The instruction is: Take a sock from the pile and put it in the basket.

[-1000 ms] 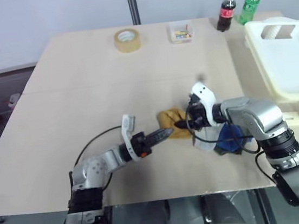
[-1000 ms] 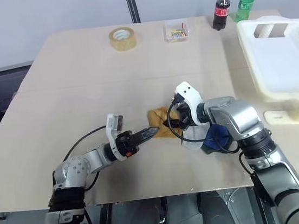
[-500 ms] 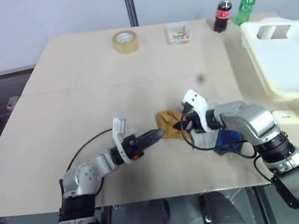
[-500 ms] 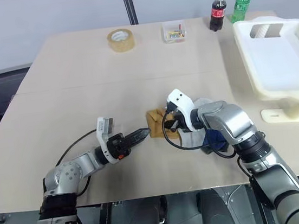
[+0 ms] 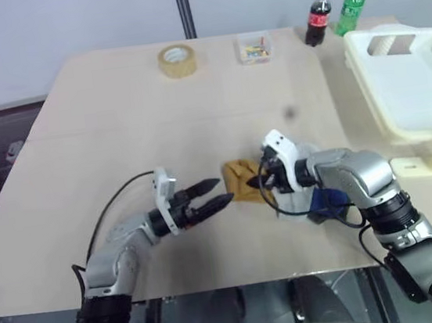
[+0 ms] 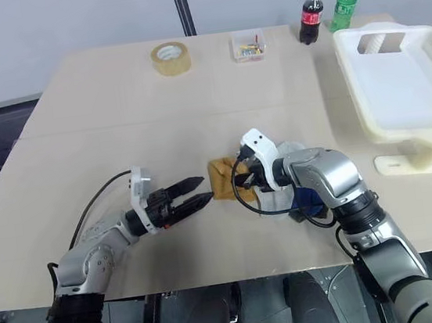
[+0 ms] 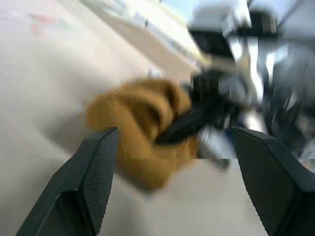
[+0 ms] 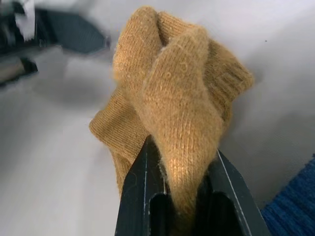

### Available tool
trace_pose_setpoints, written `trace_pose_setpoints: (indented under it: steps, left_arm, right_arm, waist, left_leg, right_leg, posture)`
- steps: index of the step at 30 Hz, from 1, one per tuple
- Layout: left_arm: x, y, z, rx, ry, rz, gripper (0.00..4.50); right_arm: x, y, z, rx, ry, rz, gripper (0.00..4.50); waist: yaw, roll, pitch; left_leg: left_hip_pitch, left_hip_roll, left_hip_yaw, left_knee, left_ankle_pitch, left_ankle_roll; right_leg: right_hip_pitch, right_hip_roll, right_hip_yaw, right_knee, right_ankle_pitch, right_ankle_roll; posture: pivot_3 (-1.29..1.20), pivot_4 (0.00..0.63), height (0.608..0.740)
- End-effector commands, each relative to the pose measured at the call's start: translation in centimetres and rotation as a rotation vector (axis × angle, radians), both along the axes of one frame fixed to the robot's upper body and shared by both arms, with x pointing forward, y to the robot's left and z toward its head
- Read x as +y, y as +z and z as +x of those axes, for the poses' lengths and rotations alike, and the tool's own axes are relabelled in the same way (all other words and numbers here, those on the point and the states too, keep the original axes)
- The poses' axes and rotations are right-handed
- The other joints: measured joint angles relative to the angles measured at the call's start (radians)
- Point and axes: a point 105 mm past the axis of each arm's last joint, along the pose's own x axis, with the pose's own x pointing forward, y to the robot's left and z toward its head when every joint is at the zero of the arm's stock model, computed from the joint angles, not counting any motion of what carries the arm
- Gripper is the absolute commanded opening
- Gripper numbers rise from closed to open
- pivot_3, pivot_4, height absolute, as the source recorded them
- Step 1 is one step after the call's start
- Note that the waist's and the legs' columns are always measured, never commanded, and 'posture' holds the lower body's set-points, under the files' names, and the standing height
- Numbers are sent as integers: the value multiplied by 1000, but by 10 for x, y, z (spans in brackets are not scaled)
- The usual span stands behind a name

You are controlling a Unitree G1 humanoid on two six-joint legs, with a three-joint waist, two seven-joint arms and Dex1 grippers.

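Right end effector (image 6: 244, 183) now clamped on mustard-yellow knit sock (image 6: 223, 179) at near-centre of beige tabletop (image 6: 155, 114), left end effector (image 6: 201, 192) drawn back leftward, fingers apart, cream-white slotted plastic basket (image 6: 431, 115) far right.

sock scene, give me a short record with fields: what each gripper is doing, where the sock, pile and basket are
right gripper: shut on the sock
sock: mustard yellow, bunched, pinched at one end, the rest lying on the table
left gripper: open, holding nothing, pointing at the sock from the left, apart from it
pile: blue and light grey socks under the right forearm
basket: cream-white, at the table's far right, nothing seen in it
task state: sock gripped, not yet lifted clear
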Motion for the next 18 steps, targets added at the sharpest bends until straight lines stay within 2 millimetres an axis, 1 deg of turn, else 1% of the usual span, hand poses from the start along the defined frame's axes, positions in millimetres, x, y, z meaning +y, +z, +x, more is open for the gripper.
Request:
trace_pose_setpoints:
  steps: [1,7,12,15,18]
  left_arm:
    - [0,17,-2,-119,-22,41,3890]
    - [-1,40,-1,-241,0,13,3890]
    - [-5,41,-4,-266,-10,10,3890]
    - [-7,44,-6,-274,-22,11,3890]
    - [-9,49,-6,-303,-41,32,3890]
  right_arm:
    - [7,14,5,-18,-8,56,110]
    - [15,34,15,24,-66,197,110]
    - [11,41,26,47,-147,255,110]
    - [9,46,27,62,-158,282,110]
    - [1,48,23,76,-162,280,110]
  waist:
    - [0,0,0]
    - [0,1,1]
    - [3,1,1]
    - [3,1,1]
    - [1,1,1]
  left_leg:
    - [0,0,0,0,0,0]
    - [-1,0,0,0,0,0]
    - [-1,0,0,0,0,0]
    - [-1,0,0,0,0,0]
    - [-2,0,0,0,0,0]
  right_leg:
    - [0,0,0,0,0,0]
    - [-1,0,0,0,0,0]
    - [-1,0,-1,0,0,0]
    - [-1,0,-1,0,0,0]
    - [-1,0,-1,0,0,0]
  posture:
    - [0,150,740]
    - [0,150,740]
    - [0,150,740]
    - [0,150,740]
    - [0,150,740]
